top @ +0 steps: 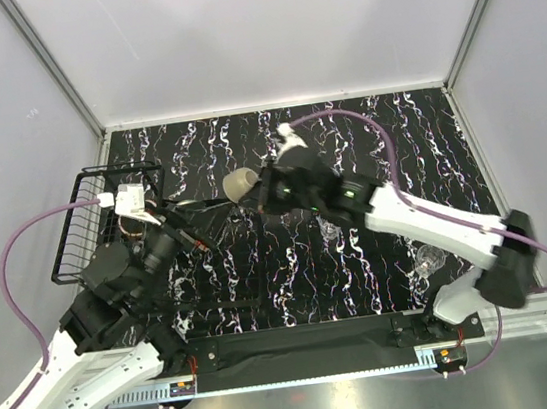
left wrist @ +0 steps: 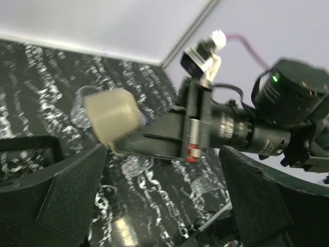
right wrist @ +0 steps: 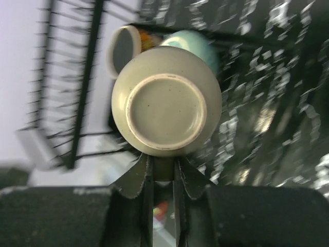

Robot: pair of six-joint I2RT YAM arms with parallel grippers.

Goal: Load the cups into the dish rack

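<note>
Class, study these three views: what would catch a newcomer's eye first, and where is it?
First comes the rounded olive-beige ceramic mug, held above the marbled black table by the right claw, its bottom facing the wrist camera. Next is the black wire dish rack at the table's left edge.

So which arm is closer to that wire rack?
Left. The left gripper hangs open just right of the rack. The right gripper is farther right, over the table, holding a beige mug.
</note>
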